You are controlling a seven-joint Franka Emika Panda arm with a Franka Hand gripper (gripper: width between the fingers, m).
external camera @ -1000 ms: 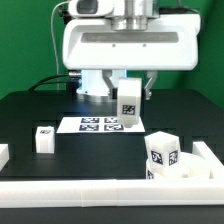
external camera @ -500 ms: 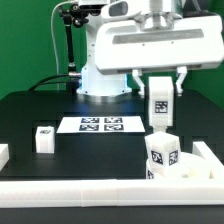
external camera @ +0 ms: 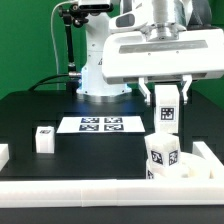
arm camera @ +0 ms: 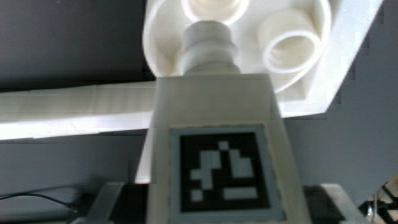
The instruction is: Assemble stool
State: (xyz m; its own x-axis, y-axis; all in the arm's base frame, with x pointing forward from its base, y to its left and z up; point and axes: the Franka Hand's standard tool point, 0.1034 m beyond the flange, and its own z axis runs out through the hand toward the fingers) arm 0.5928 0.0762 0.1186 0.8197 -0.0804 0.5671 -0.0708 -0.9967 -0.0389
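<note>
My gripper (external camera: pixel 166 98) is shut on a white stool leg (external camera: pixel 166 113) with a black-and-white tag and holds it upright in the air. It hangs just above the round white seat (external camera: pixel 190 172), which lies in the corner of the rails at the exterior view's right. Another tagged leg (external camera: pixel 162 152) stands upright on the seat. A third leg (external camera: pixel 43 137) lies loose on the table at the exterior view's left. In the wrist view, the held leg (arm camera: pixel 214 110) fills the middle between my fingers (arm camera: pixel 121 200), and its round tip points at the seat's sockets (arm camera: pixel 285 45).
The marker board (external camera: pixel 100 124) lies flat at the table's middle, in front of the robot base. A long white rail (external camera: pixel 90 196) runs along the front edge, with a side rail (external camera: pixel 207 153) at the exterior view's right and a short white piece (external camera: pixel 3 153) at the left.
My gripper has carried the leg from above the marker board to the exterior view's right, to just above the seat. The other parts have not moved.
</note>
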